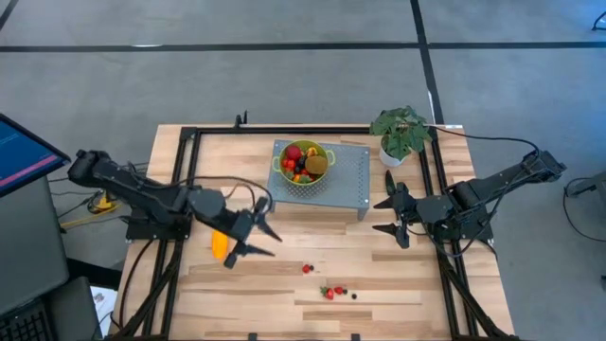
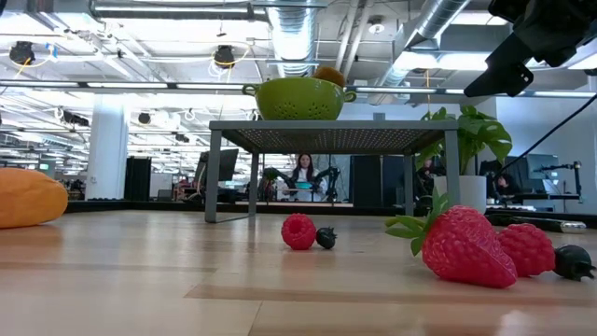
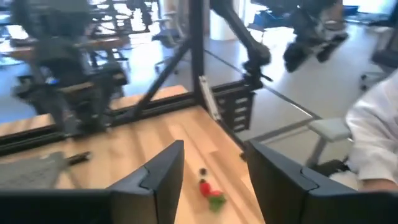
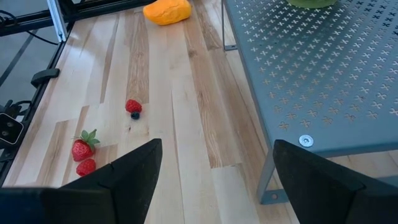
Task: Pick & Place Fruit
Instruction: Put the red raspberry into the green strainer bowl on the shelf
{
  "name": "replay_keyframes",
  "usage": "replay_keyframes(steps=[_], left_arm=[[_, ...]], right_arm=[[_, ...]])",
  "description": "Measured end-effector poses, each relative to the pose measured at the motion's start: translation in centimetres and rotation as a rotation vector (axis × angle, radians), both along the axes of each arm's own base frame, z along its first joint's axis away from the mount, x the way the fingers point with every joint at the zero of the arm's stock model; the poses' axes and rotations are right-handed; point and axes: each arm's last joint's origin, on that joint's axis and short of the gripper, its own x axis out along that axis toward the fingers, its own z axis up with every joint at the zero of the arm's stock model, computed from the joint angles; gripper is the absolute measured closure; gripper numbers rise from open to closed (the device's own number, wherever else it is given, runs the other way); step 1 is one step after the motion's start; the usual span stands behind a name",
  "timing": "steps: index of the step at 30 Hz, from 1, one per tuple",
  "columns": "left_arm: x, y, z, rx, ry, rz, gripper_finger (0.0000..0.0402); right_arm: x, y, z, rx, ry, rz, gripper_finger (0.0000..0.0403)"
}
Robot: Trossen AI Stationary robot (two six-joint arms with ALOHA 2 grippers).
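left gripper (image 1: 263,239): fingers apart, empty, over desk's left-middle, just beside mango.
right gripper (image 1: 388,216): wide apart, empty, waits nr right edge.
mango (image 1: 220,245): on desk, smooth, prob. slippery; take across short axis.
strawberry (image 4: 81,149): nr front edge w/ other berries; soft, light, squeeze gently.
colander (image 1: 303,163): on rack, already holds fruit.

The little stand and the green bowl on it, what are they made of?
The stand looks like grey painted sheet metal, matte, punched with small cross-shaped holes. The green bowl has drain holes and a smooth sheen; plastic or enamelled metal, hard to tell.
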Motion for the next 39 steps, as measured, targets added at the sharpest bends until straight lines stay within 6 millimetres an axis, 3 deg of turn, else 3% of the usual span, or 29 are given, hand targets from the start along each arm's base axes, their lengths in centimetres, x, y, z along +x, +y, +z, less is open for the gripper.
replay_keyframes(steps=[8, 19, 39], left_arm=[[0.5, -2.4, -1.7, 0.025, 0.065, -0.074, 0.0248], [1.8, -3.2, -3.6, 0.047, 0.126, -0.082, 0.0248], [1.6, -4.2, -3.4, 0.038, 0.096, -0.119, 0.0247]], right_arm=[[0.0, 0.0, 0.0, 0.0, 0.0, 0.0, 0.0101], [0.0, 0.0, 0.0, 0.0, 0.0, 0.0, 0.0101], [0.0, 0.0, 0.0, 0.0, 0.0, 0.0, 0.0101]])
